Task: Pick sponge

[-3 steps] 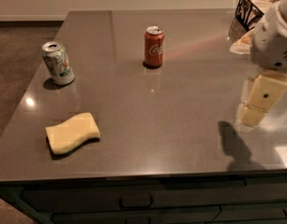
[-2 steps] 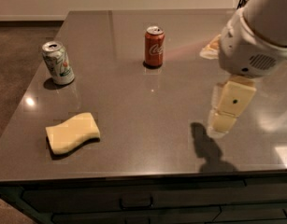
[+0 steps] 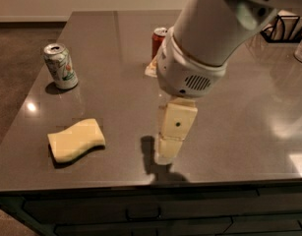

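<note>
The sponge point(image 3: 75, 140), a flat pale-yellow block with wavy long sides, lies flat on the dark glossy surface point(image 3: 116, 58) near its front-left corner, a little back from the front edge and with nothing touching it. The hand point(image 3: 166, 154) hangs from the thick white arm point(image 3: 214, 28) and points straight down over the middle of the front edge, its pale-yellow blocky end well above the surface. It casts a dark shadow point(image 3: 149, 156) just beside it on the sponge's side. It is seen edge-on, but it is spread apart, and its tip is clear of the surface. The hand and the sponge are apart, with a bare strip of surface between them. A green-and-white soda can point(image 3: 60, 66) stands upright near the left edge, farther back than the sponge. A red soda can point(image 3: 159, 41) stands upright toward the back, near the middle, partly hidden behind the arm's white housing. A dark wire rack point(image 3: 283, 28) sits at the back-right corner. Dark drawer fronts point(image 3: 140, 213) run below the front edge.
</note>
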Robot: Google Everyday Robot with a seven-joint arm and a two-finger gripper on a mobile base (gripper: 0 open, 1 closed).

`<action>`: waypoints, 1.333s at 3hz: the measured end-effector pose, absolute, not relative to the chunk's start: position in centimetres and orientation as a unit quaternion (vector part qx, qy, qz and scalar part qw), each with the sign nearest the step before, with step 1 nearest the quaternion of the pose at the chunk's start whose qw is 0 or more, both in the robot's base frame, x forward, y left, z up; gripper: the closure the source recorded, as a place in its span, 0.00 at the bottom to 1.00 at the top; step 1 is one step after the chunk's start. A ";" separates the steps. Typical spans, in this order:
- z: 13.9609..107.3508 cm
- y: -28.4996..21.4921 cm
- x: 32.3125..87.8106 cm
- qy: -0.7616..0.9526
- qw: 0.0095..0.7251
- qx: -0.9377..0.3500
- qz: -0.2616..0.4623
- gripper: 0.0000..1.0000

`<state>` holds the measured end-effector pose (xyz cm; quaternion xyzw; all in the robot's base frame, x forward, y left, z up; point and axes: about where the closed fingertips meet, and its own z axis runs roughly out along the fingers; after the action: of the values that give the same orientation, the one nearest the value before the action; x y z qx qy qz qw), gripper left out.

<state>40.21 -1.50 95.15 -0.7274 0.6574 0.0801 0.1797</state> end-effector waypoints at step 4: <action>89.0 11.9 39.1 0.601 0.182 -0.759 0.172 0.00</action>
<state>39.12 11.85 88.98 -0.7588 0.6014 0.1717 0.1818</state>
